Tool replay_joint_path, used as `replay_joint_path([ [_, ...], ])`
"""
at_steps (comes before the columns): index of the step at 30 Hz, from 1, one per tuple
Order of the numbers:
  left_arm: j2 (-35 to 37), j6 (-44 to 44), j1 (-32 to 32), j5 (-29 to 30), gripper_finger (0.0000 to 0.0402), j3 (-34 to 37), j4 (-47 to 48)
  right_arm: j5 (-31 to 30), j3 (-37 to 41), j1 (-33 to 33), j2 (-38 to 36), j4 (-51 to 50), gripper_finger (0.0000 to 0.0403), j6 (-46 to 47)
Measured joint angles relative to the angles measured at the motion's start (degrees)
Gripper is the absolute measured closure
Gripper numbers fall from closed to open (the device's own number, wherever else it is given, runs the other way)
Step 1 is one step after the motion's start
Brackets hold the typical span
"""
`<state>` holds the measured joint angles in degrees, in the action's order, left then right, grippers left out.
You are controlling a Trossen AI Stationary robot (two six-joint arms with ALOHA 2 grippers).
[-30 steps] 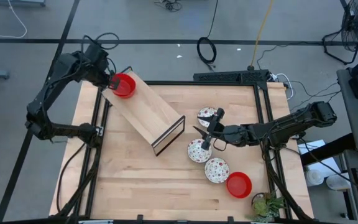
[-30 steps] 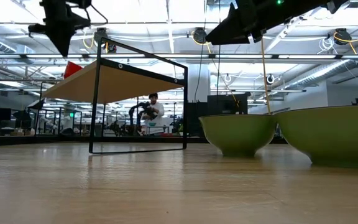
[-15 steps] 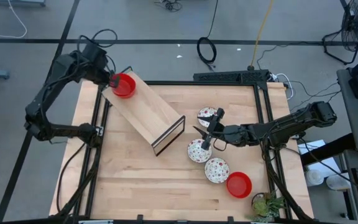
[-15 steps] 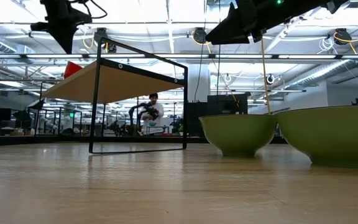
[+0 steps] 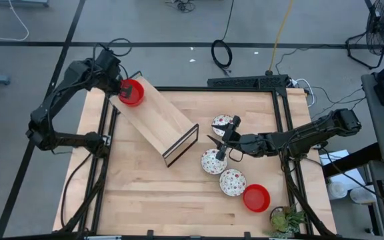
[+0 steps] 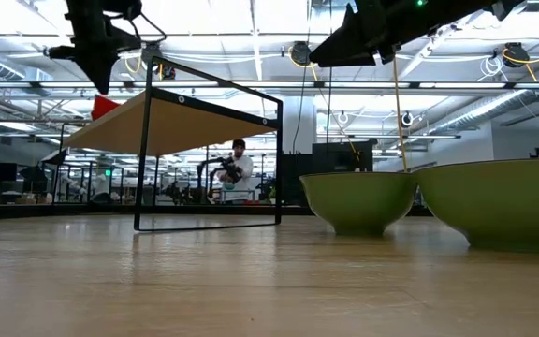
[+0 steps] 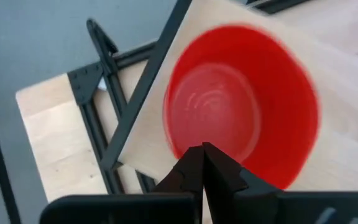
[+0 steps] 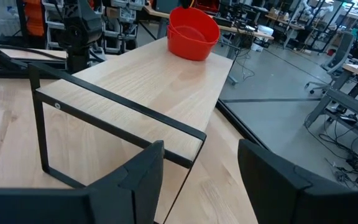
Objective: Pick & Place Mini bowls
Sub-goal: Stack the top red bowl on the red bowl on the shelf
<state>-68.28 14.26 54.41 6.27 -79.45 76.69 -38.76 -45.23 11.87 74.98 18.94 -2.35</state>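
A raised wooden shelf [image 5: 160,121] on a black frame stands slantwise at the table's far left. At its far end is a glossy red mini bowl [image 5: 132,92], with my left gripper [image 5: 121,89] shut on it. In the right wrist view this red bowl [image 8: 192,26] seems nested in a second red one. Three white, red-patterned bowls [image 5: 213,161] and another red bowl [image 5: 257,198] rest on the table at the right. My right gripper [image 5: 222,137] hovers open above the patterned bowls, pointing level toward the shelf and touching nothing. My left gripper pinches the red bowl's rim [image 7: 194,144] between its two shut fingers, on the side toward the table's far-left corner. The fingers slant steeply down from above. The bowl is over the shelf's far end; I cannot tell whether it is clear of what lies under it.
The shelf's black end frame [image 5: 181,145] faces the right gripper. A power strip [image 5: 249,82] lies along the far edge and a small plant [image 5: 285,221] stands at the near right corner. Bare tabletop [image 5: 152,193] spreads at the near left.
My left gripper, still shut on the red bowl, has dipped a little toward the shelf top, carrying the bowl with it.
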Motion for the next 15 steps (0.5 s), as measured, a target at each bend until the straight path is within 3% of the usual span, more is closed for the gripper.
replay_joint_path([
  [6, 0.09, -0.03, -0.06, 0.17, 0.0394, -4.36, -0.13, 0.0, 0.0, 0.01, 0.0, 0.02, 0.0211, -0.02],
  [11, -0.2, 1.09, -0.09, 4.16, 0.0397, -4.22, 2.84, 0.0, 0.0, 0.17, 0.0, 0.0, 0.0211, 0.05],
  [15, -0.32, 1.97, -0.18, 2.66, 0.0395, -2.2, 3.53, 0.02, 0.0, 0.24, 0.0, -0.13, 0.0211, 0.11],
])
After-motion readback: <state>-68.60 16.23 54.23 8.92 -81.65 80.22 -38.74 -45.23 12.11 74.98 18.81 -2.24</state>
